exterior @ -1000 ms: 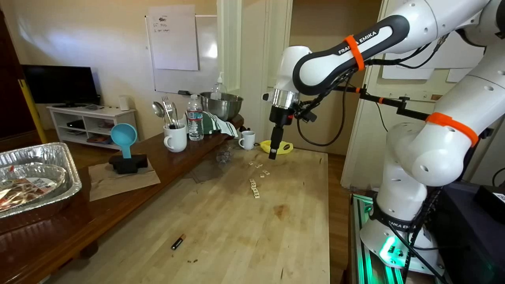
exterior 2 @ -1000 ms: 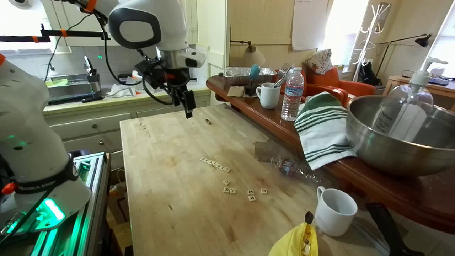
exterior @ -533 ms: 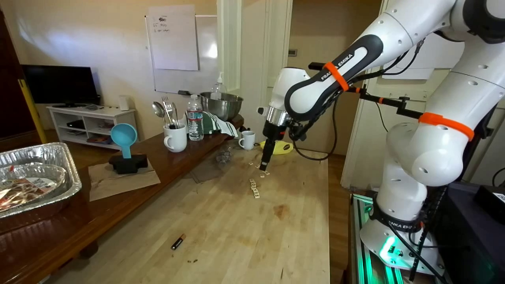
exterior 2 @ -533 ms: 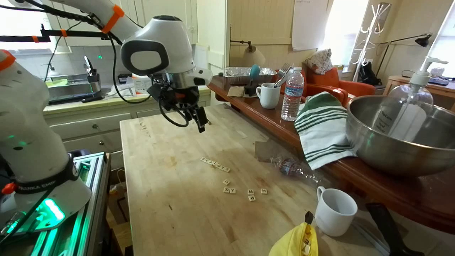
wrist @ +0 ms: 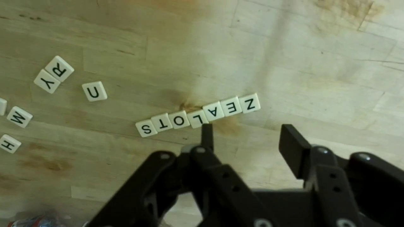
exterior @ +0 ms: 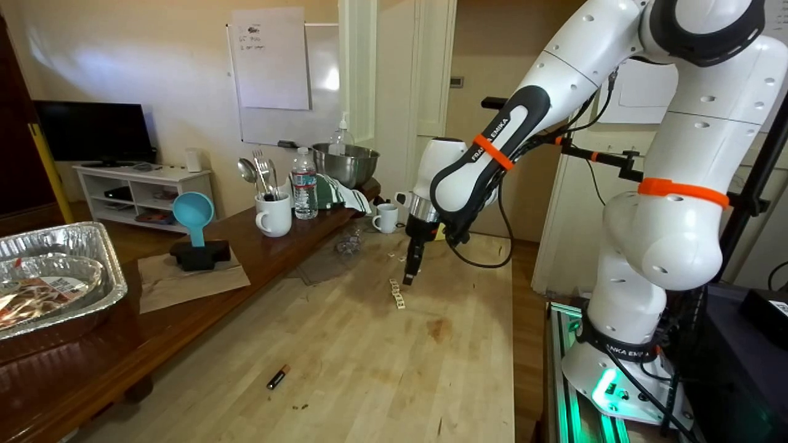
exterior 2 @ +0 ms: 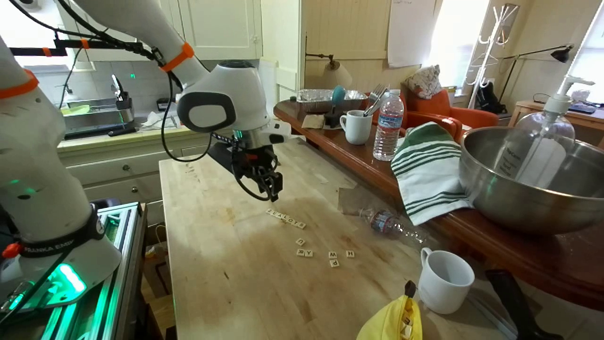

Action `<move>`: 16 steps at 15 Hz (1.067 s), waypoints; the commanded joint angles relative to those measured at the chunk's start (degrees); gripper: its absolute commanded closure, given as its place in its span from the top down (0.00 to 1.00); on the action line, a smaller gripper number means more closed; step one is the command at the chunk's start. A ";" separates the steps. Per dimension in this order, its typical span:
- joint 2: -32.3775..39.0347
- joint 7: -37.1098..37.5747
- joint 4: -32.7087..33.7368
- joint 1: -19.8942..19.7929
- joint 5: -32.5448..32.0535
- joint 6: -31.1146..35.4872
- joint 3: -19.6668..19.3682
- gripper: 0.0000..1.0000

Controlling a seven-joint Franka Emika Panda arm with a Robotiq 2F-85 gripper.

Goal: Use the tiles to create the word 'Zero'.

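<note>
The hand (wrist: 246, 138) is held above the desk (wrist: 293, 69), fingers (wrist: 293, 151) spread apart, bare desk seen between them; the gap is hard to make out in both exterior views. Just past the hand in the wrist view, the row of letter tiles (wrist: 198, 115) is laid out as ZEALOTS; the L tile (wrist: 195, 120) is overlapped at one corner by a fingertip (wrist: 207, 135), contact cannot be told. Farther from the hand, beyond the S end: U tile (wrist: 94, 91), then R tile (wrist: 59, 68) and Y tile (wrist: 47, 81), touching. Farthest off are the H tile (wrist: 10, 143) and a W-or-M tile (wrist: 19, 117); an edge tile (wrist: 2, 106) is cut off, letter out of frame. In an exterior view, loose tiles (exterior: 391, 255) are partly screened by the hand, too small to be read, and the yellow pouch (exterior: 439, 232) is mostly covered by the arm (exterior: 569, 64). In an exterior view the pouch (exterior 2: 387, 321) is cropped at the bottom, well apart from the hand. A plastic bottle (wrist: 38, 222) is cropped and blurred in the wrist view's corner.
</note>
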 commanded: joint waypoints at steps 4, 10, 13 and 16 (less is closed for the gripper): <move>8.03 -10.01 3.05 0.94 9.06 4.62 0.05 0.05; 12.60 -15.51 5.46 0.02 13.38 6.73 0.91 0.00; 14.28 -17.85 6.48 -0.27 15.73 7.06 1.42 0.00; 15.63 -20.50 7.64 -0.73 19.06 7.09 2.39 0.00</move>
